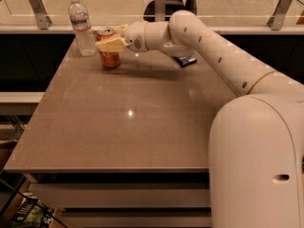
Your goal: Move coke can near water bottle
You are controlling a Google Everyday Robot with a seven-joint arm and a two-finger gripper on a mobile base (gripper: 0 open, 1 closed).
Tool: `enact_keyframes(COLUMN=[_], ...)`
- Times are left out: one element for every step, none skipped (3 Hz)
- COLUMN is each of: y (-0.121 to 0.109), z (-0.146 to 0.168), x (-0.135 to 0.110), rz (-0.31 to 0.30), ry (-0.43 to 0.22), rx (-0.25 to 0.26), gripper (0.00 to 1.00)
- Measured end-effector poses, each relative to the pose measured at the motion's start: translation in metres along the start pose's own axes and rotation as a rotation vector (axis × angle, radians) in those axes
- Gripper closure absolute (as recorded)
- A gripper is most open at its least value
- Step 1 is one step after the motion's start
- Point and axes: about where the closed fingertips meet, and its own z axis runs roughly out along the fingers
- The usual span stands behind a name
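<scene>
Coke can (110, 59) stands upright on the far-left part of the desk (128, 127), just right of the water bottle (80, 25). Your claw (110, 37) is clamped on the can's upper half, one finger across the front and one behind. Arm enters from the right, with a blue packet (186, 60) showing under it.

A glass railing (228, 4) on metal posts (39, 0) is seen beyond the table's (142, 127) far edge; the gripper (109, 36) hangs near its far-left corner.
</scene>
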Motion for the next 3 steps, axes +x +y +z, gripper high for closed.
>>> enact_keyframes(y=[-0.0002, -0.0002, -0.0002], z=[0.0059, 0.0057, 0.0055], x=[0.0035, 0.0017, 0.0002], rz=[0.002, 0.002, 0.002], ry=[0.009, 0.009, 0.009], rx=[-0.01, -0.01, -0.01], gripper=[1.0, 0.85, 0.62])
